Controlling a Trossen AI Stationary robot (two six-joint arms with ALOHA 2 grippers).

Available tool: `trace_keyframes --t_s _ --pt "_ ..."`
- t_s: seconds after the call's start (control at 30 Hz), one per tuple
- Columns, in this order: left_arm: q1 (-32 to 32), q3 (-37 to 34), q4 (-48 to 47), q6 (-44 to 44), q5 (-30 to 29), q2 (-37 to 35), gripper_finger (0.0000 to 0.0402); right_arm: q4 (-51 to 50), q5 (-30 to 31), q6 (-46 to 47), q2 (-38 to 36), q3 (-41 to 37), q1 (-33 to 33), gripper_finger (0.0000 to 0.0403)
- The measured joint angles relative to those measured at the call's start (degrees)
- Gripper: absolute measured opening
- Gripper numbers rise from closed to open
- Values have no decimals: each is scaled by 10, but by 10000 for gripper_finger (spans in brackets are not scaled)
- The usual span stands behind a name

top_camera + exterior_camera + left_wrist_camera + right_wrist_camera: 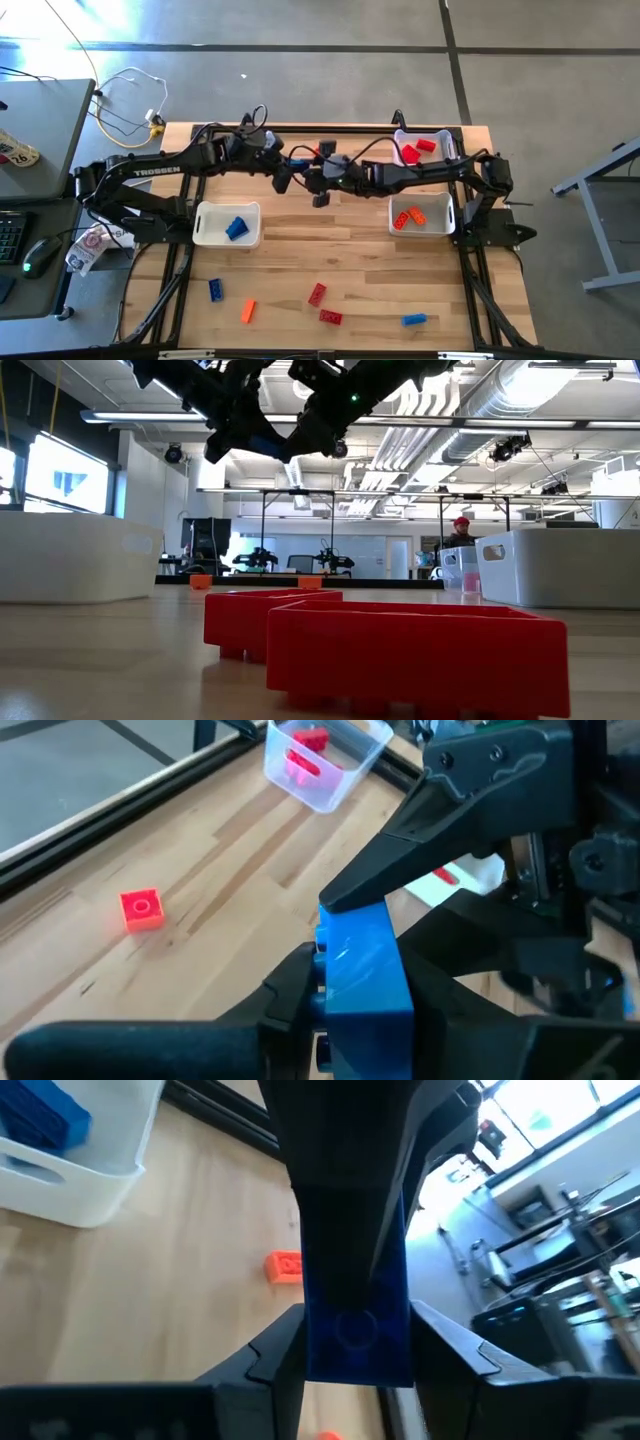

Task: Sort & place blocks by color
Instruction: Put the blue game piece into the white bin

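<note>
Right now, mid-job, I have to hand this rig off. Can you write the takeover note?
Left gripper: shut on a blue block, raised over mid-table.
Right gripper: opening on the same block. It looks like a handover, and the right is letting go.
Done: blue pieces lie in the left white bin, orange in the right white bin, red in the clear bin.
Left: the held block, plus loose ones at the front: blue one, orange one, two red ones, second blue one. Another red block sits at the back by the arms.
</note>
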Motion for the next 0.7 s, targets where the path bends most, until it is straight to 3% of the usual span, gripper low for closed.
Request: trace_keyframes --t_s 0.27,0.5,0.7 --pt "-13 -1 -61 33 -12 0 72 -38 4 62 0 0 13 172" --pt "-52 -1 -165 19 -93 -16 72 -97 19 103 -1 0 35 198" --pt "-100 -1 -215 -13 -94 -47 72 -150 -37 140 -1 0 41 200"
